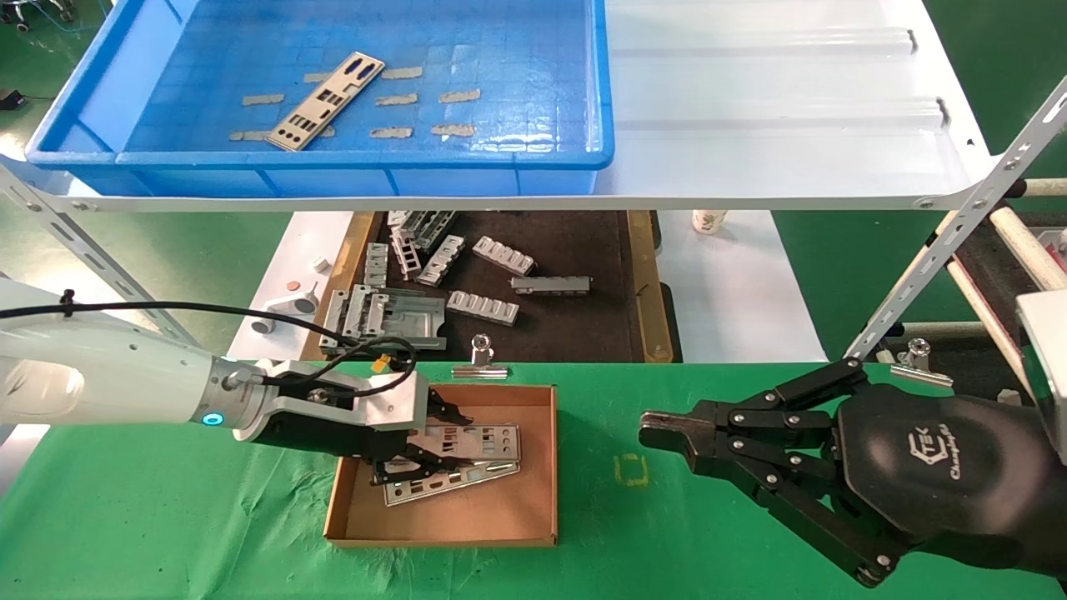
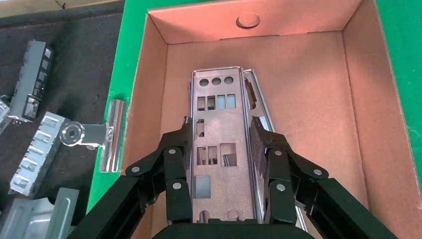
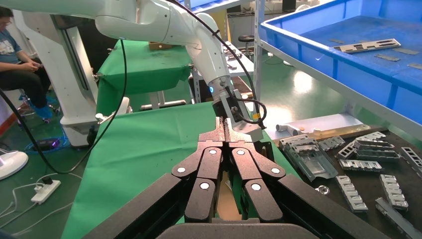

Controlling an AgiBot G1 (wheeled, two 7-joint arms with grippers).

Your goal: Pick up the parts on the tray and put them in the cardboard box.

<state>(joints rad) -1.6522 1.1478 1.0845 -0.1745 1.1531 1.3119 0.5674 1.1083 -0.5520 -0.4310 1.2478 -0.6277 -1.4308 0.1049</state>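
The blue tray (image 1: 358, 157) sits on the white shelf at the back left and holds one silvery part (image 1: 325, 102), lying askew. The cardboard box (image 1: 546, 467) rests on the green table in front of me. My left gripper (image 1: 433, 446) is inside the box, its jaws closed on the long edges of a part (image 1: 479, 440). In the left wrist view that part (image 2: 219, 114) lies over a second part (image 2: 254, 87) on the box floor (image 2: 308, 99). My right gripper (image 1: 654, 431) hovers shut and empty to the right of the box.
Several tan tape scraps (image 1: 413, 98) lie in the tray. A black mat (image 1: 575, 333) below the shelf carries grey ribbed brackets (image 1: 503, 255). A binder clip (image 1: 481, 362) sits behind the box. A slanted shelf strut (image 1: 959, 225) stands at right.
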